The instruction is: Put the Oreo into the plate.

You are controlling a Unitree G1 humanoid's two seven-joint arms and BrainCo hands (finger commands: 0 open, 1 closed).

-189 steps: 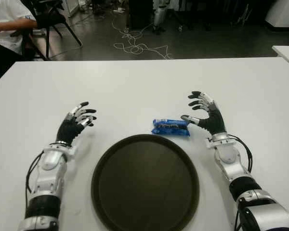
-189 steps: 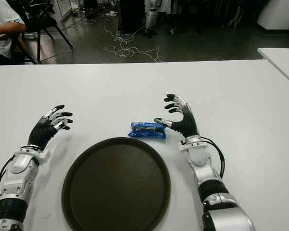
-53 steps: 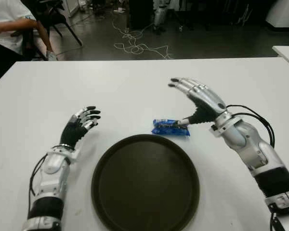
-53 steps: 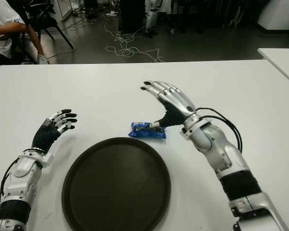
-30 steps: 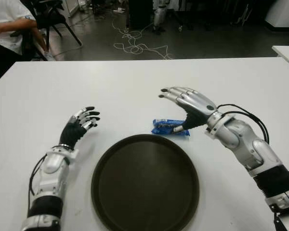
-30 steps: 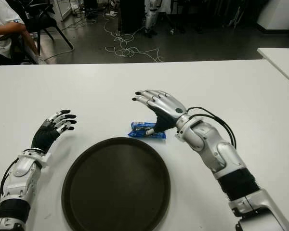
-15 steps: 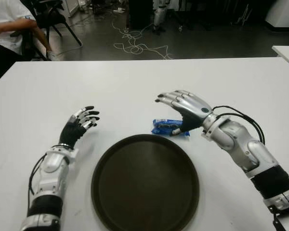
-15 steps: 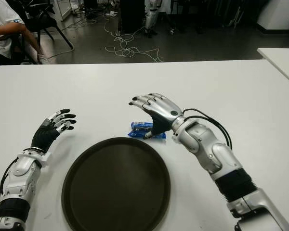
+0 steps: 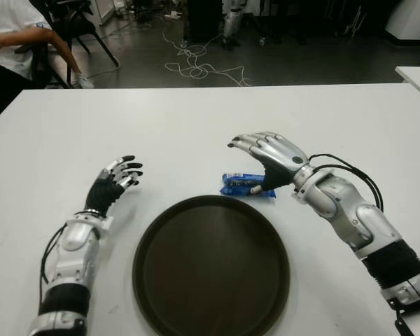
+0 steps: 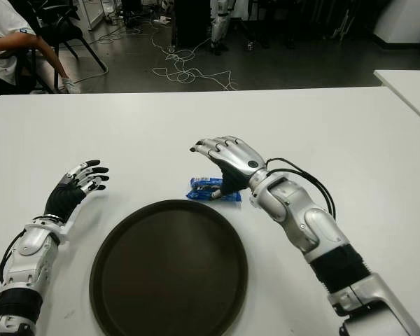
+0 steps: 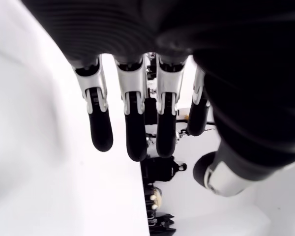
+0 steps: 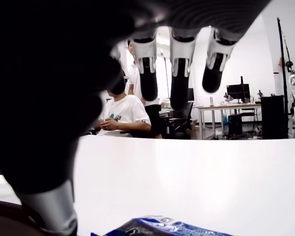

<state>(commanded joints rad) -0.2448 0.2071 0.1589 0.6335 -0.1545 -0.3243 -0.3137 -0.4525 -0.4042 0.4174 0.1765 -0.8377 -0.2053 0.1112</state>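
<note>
The Oreo is a small blue packet lying on the white table, just beyond the far rim of the round dark brown plate. My right hand hovers palm down over the packet's right end, fingers spread and open, with the thumb pointing down beside it. In the right wrist view the Oreo lies under the outstretched fingers, not grasped. My left hand shows left of the plate, fingers relaxed and holding nothing.
A person in a white shirt sits at the back left by dark chairs. Cables lie on the floor beyond the table. Another white table's corner shows at the right.
My right hand swung from beside the packet to above it, turned palm down and sank toward it. The packet, plate and left hand stayed put.
</note>
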